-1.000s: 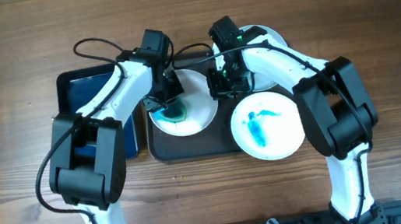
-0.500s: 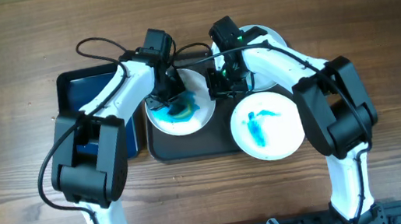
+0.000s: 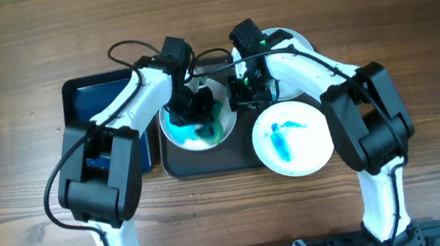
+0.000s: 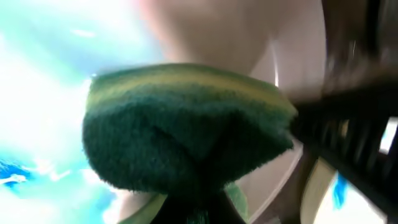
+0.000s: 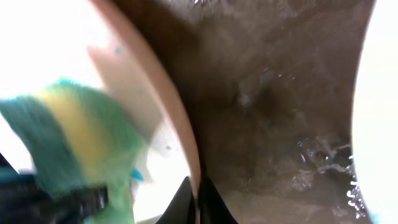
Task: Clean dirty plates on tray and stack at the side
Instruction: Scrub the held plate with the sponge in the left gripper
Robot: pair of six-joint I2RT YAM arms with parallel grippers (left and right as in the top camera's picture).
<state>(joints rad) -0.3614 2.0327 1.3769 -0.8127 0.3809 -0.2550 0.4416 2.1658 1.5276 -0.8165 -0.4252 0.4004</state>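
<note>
At the far left sits the small black rectangular tray with blue inside (image 3: 92,102). My left gripper (image 3: 194,109) is clamped on a green and yellow sponge (image 4: 186,124), which presses on the round white plate with wet blue smears (image 3: 178,133). That plate lies at the left end of the large dark grey-brown tray (image 3: 208,161). My right gripper (image 5: 198,196) pinches its right rim, fingertips almost together. A second blue-smeared white plate (image 3: 293,137) covers the tray's right part. A third white plate (image 3: 297,41) lies half hidden under my right arm.

the right arm (image 3: 316,66) hides most of the far plate (image 3: 303,39), and the sponge (image 4: 180,124) is blurred.
</note>
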